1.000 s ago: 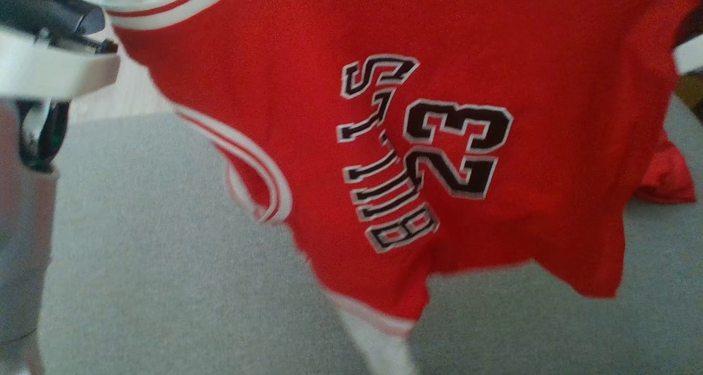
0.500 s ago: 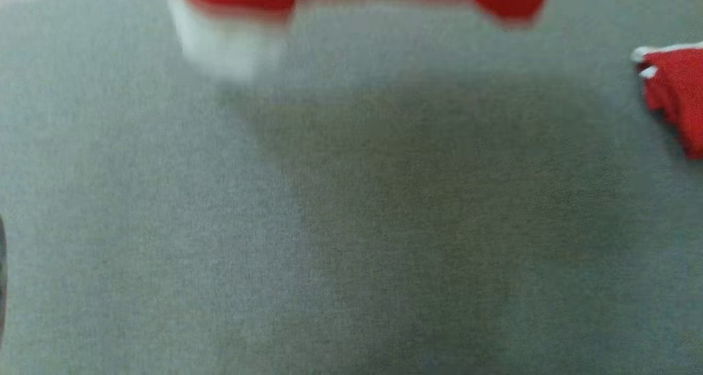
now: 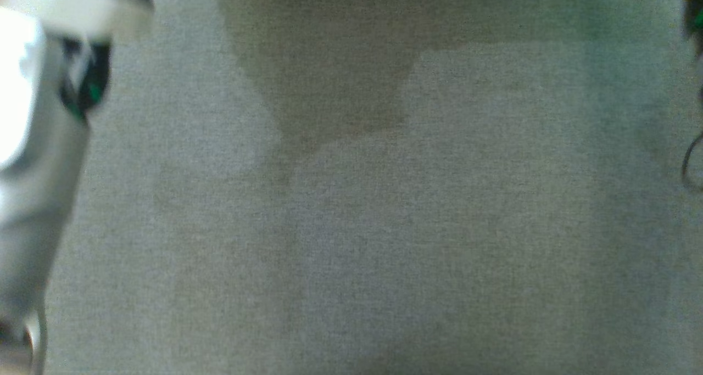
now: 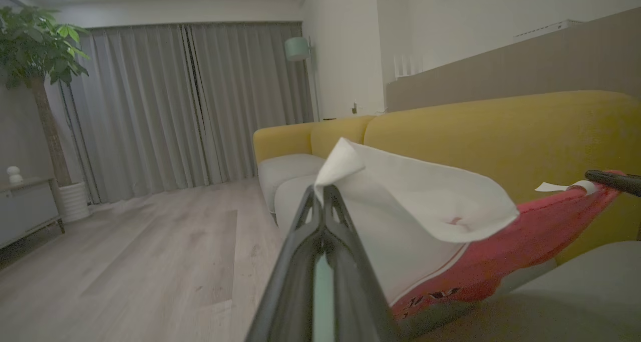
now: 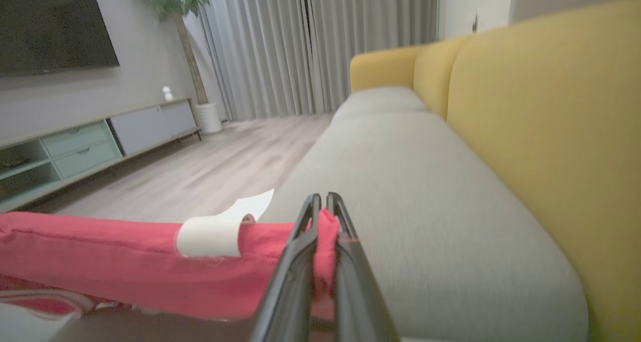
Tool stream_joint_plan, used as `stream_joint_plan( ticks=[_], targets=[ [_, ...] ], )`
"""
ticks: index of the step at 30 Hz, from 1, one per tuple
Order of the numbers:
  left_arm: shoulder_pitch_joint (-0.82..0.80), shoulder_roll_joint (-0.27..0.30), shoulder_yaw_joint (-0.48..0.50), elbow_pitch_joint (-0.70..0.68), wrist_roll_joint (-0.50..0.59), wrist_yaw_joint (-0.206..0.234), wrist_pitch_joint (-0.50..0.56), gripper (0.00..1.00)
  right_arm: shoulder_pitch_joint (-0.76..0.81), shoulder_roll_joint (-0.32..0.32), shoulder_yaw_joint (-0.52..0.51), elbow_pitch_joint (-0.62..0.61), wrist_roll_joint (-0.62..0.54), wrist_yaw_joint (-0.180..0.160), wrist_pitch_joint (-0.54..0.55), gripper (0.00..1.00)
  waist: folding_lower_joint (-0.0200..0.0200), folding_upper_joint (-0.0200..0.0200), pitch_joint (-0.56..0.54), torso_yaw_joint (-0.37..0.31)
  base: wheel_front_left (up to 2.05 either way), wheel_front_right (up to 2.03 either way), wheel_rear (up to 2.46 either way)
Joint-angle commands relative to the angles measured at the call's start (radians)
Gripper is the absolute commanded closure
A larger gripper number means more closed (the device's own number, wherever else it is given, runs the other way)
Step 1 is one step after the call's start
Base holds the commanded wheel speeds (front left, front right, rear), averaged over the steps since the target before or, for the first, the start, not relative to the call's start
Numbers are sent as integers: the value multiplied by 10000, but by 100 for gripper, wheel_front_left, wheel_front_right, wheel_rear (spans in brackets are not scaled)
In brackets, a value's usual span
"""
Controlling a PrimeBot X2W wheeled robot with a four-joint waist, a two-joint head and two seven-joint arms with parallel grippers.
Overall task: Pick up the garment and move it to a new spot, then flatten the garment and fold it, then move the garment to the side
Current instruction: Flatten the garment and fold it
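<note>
above the grey sofa seat [image 5: 400,182], left fingers [image 4: 320,217] and right fingers [image 5: 306,227] each clamp the red garment [image 5: 125,267].

A sofa with a yellow backrest [image 4: 501,131] and grey seat cushions [image 5: 400,182] runs towards grey curtains [image 4: 190,106], with pale wooden floor [image 4: 150,262] beside it. A leafy plant [image 4: 35,51] in a white pot [image 4: 74,201] stands by the curtains, and a floor lamp [image 4: 298,49] stands behind the sofa's far end. Across the floor, a low cabinet [image 5: 100,136] bearing a small white figurine [image 5: 168,93] sits under a dark television [image 5: 50,26].
</note>
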Motion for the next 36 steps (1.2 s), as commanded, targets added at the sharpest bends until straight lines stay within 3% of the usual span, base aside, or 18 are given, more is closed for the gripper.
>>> stream_joint_plan(
  ticks=[1,6,12,20,25,30,36],
  targets=[
    [387,710,351,-708,-150,19,-37,100,534,-15,164,-209,311,65,-62,100,-4,1,-170,-76,0,0,0],
    [3757,1062,549,-2275,-317,18,-38,100,2620,-451,459,-477,1497,65,-186,100,-4,1,-1107,-295,0,0,0],
    [6851,1191,680,-3214,-92,25,-39,100,4897,-1053,549,-1429,2224,65,-346,100,-4,1,-2202,-430,0,0,0],
    [10044,1215,449,-4073,9,508,-34,100,8013,-1480,127,-2935,2586,65,-408,100,-4,1,-3203,-550,0,0,0],
    [11088,1320,240,-4603,-6,813,124,100,9562,-1513,-374,-3832,2480,65,-413,100,-4,1,-3364,-540,0,0,0],
    [11771,1542,91,-5044,-145,813,279,100,11247,-1375,-1146,-5054,2040,65,-415,100,-4,1,-3301,-487,0,0,0],
    [10927,1362,428,-4955,-384,737,216,100,11595,-824,-2271,-5923,1538,65,75,100,-4,1,-2774,-406,0,0,0]
  ],
)
